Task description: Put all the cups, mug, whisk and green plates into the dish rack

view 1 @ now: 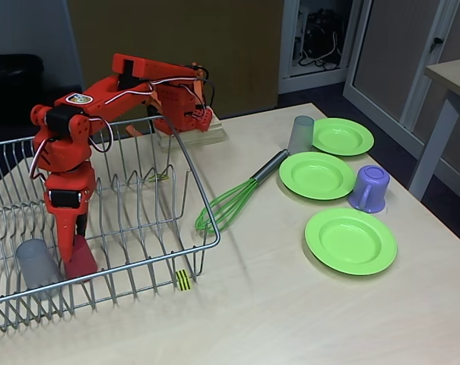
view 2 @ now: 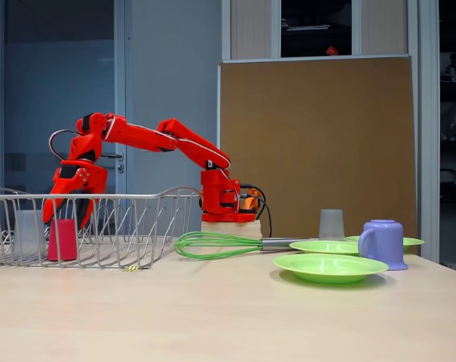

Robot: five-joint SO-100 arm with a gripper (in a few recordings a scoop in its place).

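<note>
Inside the dish rack [view 1: 138, 198], near its front rail, the gripper [view 1: 76, 247] reaches down with its fingers opening around the red cup [view 1: 80, 258]; a grey cup [view 1: 38, 264] stands just left of it. A yellow-black striped tag [view 1: 183, 280] marks the rack's near right corner. On the open table [view 1: 275, 319] to the right lie the whisk [view 1: 230, 204], three green plates [view 1: 350, 240], the mug [view 1: 369, 188] and another grey cup [view 1: 300, 134], with bare table in front.

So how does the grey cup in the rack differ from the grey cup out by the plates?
The grey cup in the rack stands inside the dish rack, beside the red cup at the gripper. The grey cup on the table stands next to a green plate. Both are translucent, handleless and upside down.
</note>
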